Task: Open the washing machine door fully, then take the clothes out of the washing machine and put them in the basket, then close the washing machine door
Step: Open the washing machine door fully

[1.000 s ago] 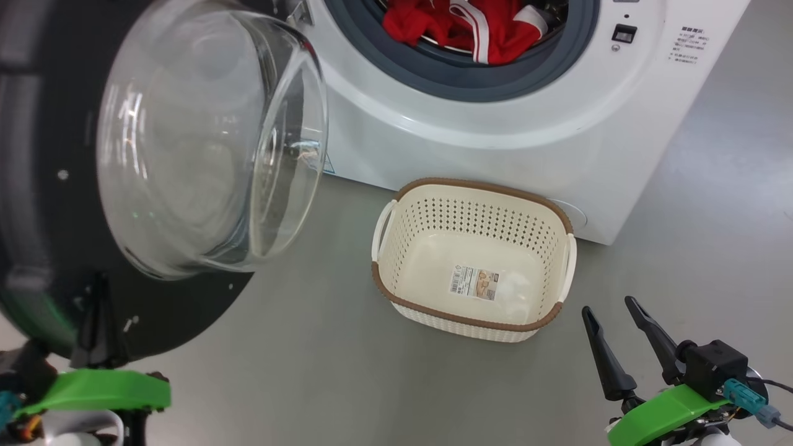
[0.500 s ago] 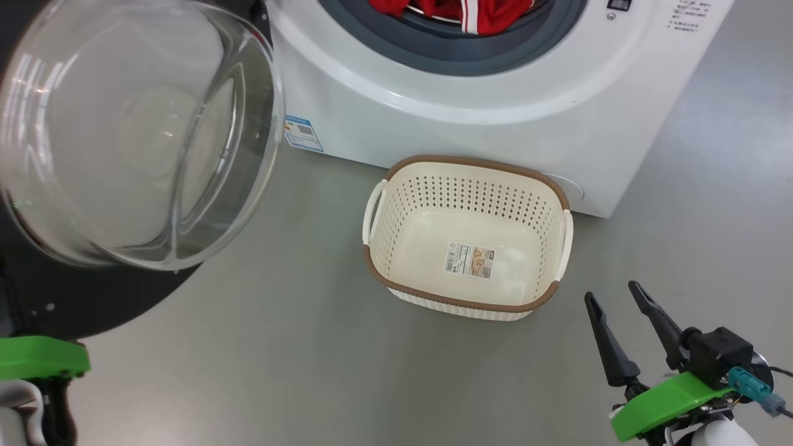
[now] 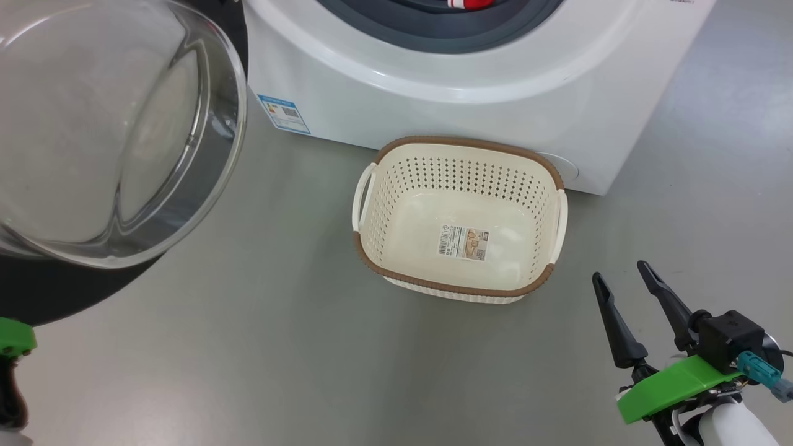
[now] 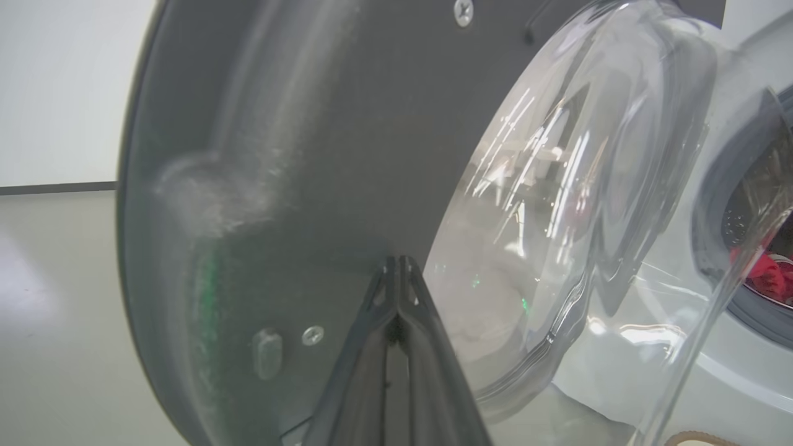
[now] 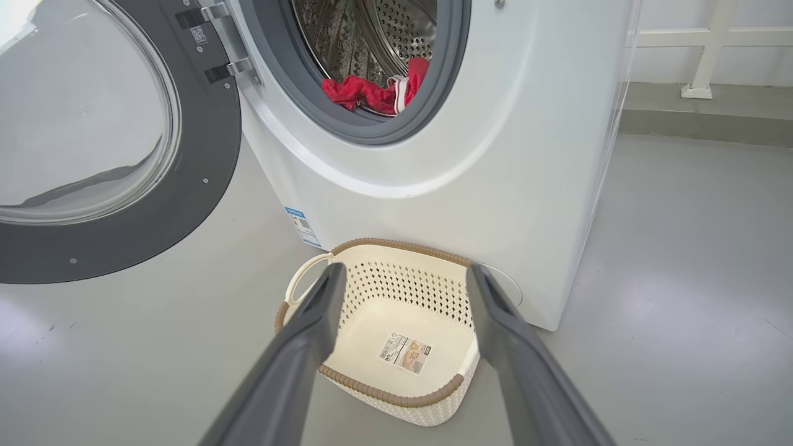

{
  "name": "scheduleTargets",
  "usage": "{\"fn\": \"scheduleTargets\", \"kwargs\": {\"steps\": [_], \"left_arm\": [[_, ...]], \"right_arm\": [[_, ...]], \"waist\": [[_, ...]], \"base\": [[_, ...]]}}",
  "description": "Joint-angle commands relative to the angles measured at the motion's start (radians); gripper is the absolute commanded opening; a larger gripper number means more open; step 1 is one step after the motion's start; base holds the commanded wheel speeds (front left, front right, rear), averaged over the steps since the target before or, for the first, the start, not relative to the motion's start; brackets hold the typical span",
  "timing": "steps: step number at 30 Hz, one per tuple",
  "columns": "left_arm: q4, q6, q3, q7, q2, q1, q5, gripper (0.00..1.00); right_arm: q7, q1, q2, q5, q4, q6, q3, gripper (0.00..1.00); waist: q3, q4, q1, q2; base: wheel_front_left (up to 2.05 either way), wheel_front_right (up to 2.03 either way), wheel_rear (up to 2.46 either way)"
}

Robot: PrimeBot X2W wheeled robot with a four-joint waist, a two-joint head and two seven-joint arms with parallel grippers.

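— Where was the left gripper [image 4: 396, 263]?

— Raised to the inner side of the washing machine door [image 4: 279, 155]. Its two dark fingers [image 4: 359, 371] were pressed together with nothing between them, tips at the door's dark face just beside the glass bowl [image 4: 557, 217]. Whether they touched that face, I couldn't tell.

— And the door itself?

— Swung wide open, on the robot's left of the washing machine [image 3: 433, 105], the bowl bulging toward the head camera.

— The right arm?

— Low, at the lower right of the head view, above the grey floor [image 3: 248, 347]. The right gripper [image 3: 618, 271] pointed up that view and slightly left, jaws spread wide and empty, near the basket [image 3: 458, 144] but apart from it. In its own wrist view the two fingers framed the basket.

— The clothes [image 5: 362, 93]?

— Red with white trim, lying inside the steel drum [image 5: 396, 31] at the lower lip of the grey gasket [image 5: 372, 133]. The basket stood upright on the floor just in front of the machine, a sticker [image 3: 463, 242] on its bottom.
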Motion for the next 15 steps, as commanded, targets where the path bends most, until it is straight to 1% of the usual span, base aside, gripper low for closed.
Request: {"fn": "scheduleTargets", "kwargs": {"steps": [1,10,15], "left_arm": [[-0.012,0.002,0.036,-0.009,0.070,-0.023,0.008,0.00],[0.004,0.002,0.037,-0.009,0.081,-0.033,0.010,0.00],[0.009,0.002,-0.002,-0.009,0.081,-0.008,0.003,0.00]], "right_arm": [[-0.009,-0.028,-0.004,-0.013,-0.028,0.008,0.013,1.00],[-0.009,-0.025,0.000,-0.016,-0.029,0.008,0.006,1.00],[-0.009,-0.023,0.006,-0.015,-0.024,0.008,0.011,1.00]], "waist": [[0.003,-0.002,0.0000,0.0000],[-0.001,-0.005,0.0000,0.0000],[-0.020,-0.011,0.0000,0.0000]], "base": [[0.00,0.00,0.00],[0.00,0.00,0.00],[0.00,0.00,0.00]]}}
